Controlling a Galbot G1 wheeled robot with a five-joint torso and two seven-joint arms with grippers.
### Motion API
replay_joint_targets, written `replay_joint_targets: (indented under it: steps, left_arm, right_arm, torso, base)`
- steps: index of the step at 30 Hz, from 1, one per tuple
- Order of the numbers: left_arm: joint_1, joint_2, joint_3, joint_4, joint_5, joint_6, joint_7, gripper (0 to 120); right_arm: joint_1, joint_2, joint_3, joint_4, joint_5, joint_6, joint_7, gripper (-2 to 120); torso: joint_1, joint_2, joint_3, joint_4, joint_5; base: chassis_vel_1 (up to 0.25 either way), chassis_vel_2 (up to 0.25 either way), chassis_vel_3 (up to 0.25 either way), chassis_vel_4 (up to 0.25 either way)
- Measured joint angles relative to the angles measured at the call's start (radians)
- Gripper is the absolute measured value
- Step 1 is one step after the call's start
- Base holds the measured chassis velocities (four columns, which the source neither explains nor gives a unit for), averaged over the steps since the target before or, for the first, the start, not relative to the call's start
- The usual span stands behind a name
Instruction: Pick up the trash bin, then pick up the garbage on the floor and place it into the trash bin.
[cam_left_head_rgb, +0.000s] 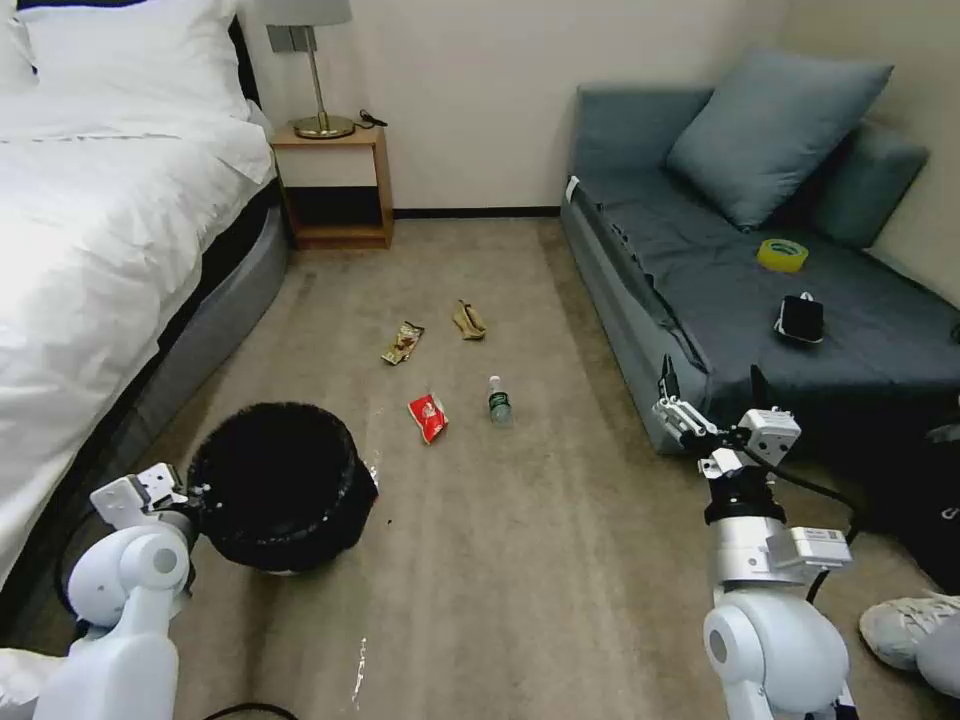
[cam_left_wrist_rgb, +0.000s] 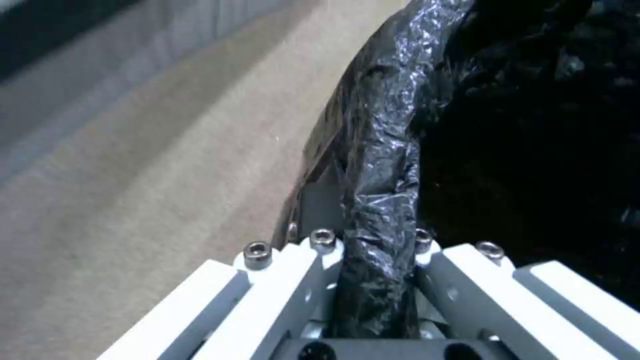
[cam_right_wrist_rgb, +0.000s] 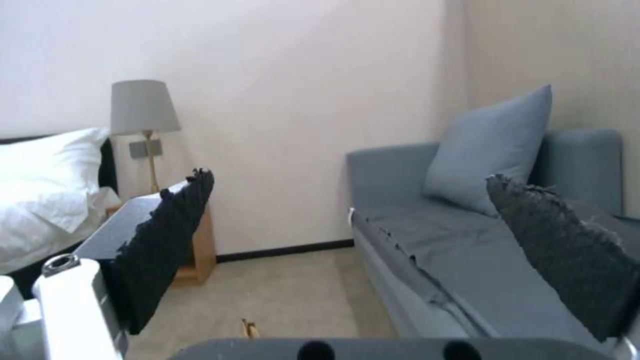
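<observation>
Four litter pieces lie on the carpet (cam_left_head_rgb: 520, 560) between the bed (cam_left_head_rgb: 90, 260) and the sofa (cam_left_head_rgb: 760, 300): a clear bottle (cam_left_head_rgb: 499, 400) with a green label, a red snack packet (cam_left_head_rgb: 428, 417) just beside it, a brown-gold candy wrapper (cam_left_head_rgb: 402, 343) and a crumpled tan scrap (cam_left_head_rgb: 469, 320) farther toward the wall. None is touched by either arm. The trash bin (cam_left_head_rgb: 282, 486), white with a crinkled black bag (cam_left_wrist_rgb: 380, 165), sits at the robot's left, near the bed's edge. The left gripper (cam_left_head_rgb: 192, 494) is closed on the bin's rim; in the left wrist view the bag-covered rim runs between its white fingers (cam_left_wrist_rgb: 293, 280), one inside the bin and one outside. Whether the bin rests on the carpet or is lifted cannot be told. The right gripper (cam_left_head_rgb: 712, 392) is held up in front of the sofa's edge, well apart from the litter, its two dark-padded fingers (cam_right_wrist_rgb: 167, 245) spread wide with nothing between them. A yellow tape roll (cam_left_head_rgb: 782, 254) and a black device (cam_left_head_rgb: 801, 318) lie on the sofa seat.
</observation>
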Motion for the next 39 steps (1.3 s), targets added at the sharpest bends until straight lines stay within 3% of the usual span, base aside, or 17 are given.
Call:
replay_joint_targets:
  steps: [7, 12, 23, 39]
  left_arm:
    - [0.084, -0.06, -0.01, -0.128, 0.165, -0.002, 0.04, 3]
    - [0.119, -0.09, -0.015, -0.164, 0.227, -0.003, 0.064, 3]
    - [0.127, -0.105, -0.026, -0.177, 0.245, -0.004, 0.077, 3]
    - [0.104, -0.092, -0.051, -0.142, 0.235, -0.006, 0.088, 3]
  right_arm:
    - [-0.004, -0.016, 0.0, -0.013, 0.022, 0.028, -0.039, 100]
    - [-0.004, -0.022, -0.001, -0.021, 0.031, 0.04, -0.059, 100]
    - [-0.007, -0.023, -0.007, -0.027, 0.032, 0.055, -0.074, 100]
    - [-0.016, -0.018, -0.007, -0.025, 0.039, 0.06, -0.085, 100]
  torso:
    - [0.0, 0.0, 0.0, -0.0001, 0.0001]
    - [0.0, 0.0, 0.0, 0.0, 0.0]
    - [0.0, 0.0, 0.0, 0.0, 0.0001]
    - [0.0, 0.0, 0.0, 0.0, 0.0001]
  base:
    - [0.0, 0.0, 0.0, 0.0]
    - [0.0, 0.0, 0.0, 0.0]
    - [-0.006, 0.005, 0.004, -0.003]
    - [-0.132, 0.134, 0.139, -0.13]
